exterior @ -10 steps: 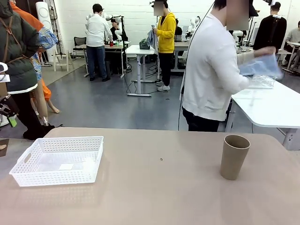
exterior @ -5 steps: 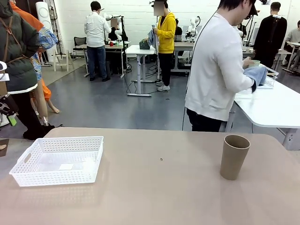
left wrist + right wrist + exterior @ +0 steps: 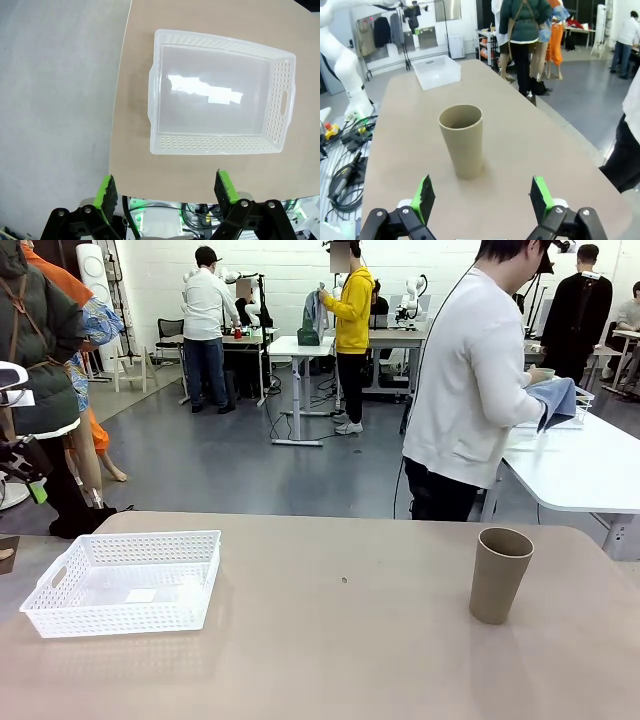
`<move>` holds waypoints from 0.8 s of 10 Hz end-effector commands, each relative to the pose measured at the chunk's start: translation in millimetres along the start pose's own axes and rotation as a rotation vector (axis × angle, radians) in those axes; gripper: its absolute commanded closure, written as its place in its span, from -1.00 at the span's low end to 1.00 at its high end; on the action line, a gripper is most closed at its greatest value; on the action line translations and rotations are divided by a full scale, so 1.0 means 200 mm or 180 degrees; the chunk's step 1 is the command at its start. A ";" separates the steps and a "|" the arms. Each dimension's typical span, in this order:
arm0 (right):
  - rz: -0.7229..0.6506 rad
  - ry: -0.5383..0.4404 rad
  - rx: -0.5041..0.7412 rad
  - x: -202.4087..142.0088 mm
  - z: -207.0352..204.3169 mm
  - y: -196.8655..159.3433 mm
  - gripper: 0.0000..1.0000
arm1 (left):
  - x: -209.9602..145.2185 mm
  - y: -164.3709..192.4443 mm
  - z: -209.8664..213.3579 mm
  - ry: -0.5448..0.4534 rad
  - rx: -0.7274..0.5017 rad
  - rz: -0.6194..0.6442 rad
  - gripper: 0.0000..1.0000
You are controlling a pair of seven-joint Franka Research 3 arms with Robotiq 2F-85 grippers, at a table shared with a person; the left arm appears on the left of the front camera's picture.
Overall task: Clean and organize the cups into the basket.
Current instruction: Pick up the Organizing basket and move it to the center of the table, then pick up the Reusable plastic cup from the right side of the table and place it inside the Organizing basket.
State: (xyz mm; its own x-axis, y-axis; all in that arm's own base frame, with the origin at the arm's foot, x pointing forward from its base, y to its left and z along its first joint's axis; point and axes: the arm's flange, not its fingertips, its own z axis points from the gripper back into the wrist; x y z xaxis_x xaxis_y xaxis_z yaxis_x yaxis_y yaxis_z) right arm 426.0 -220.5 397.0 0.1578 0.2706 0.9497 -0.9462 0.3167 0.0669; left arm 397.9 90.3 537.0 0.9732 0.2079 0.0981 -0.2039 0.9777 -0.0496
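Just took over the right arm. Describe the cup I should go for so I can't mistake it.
Take the tan table nearest the robot and look to its right side, toward the far edge. A cup stands upright there, mouth open, straight ahead of the open right gripper. It is tall, tapered, handleless and tan-brown, unlike the shallow white lattice basket on the table's left side.

Front camera faces across table [image 3: 350, 640]; wrist cameras overlook basket [image 3: 220, 144], cup [image 3: 463, 142].
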 end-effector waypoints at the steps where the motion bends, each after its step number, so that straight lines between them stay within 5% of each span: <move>1: 0.0042 -0.0010 -0.0018 0.02 0.02 0.05 -1.00 | 0.01 0.02 -0.01 0.0017 -0.0013 0.0033 -1.00; 5: 0.0042 -0.0010 -0.0018 0.02 0.02 0.05 -1.00 | 0.00 0.02 -0.01 0.0010 -0.0010 0.0024 -1.00; 8: 0.0042 -0.0010 -0.0018 0.02 0.02 0.05 -1.00 | 0.08 -0.06 -0.29 0.0427 -0.0009 0.0047 -1.00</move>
State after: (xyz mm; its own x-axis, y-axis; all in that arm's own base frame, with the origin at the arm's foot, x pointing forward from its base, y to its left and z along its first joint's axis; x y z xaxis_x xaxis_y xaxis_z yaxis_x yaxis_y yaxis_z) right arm 421.4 -223.8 403.3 0.1478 0.2730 0.9506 -0.9446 0.3238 0.0539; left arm 410.7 86.9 494.7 0.9791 0.2032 -0.0005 -0.2029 0.9777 -0.0546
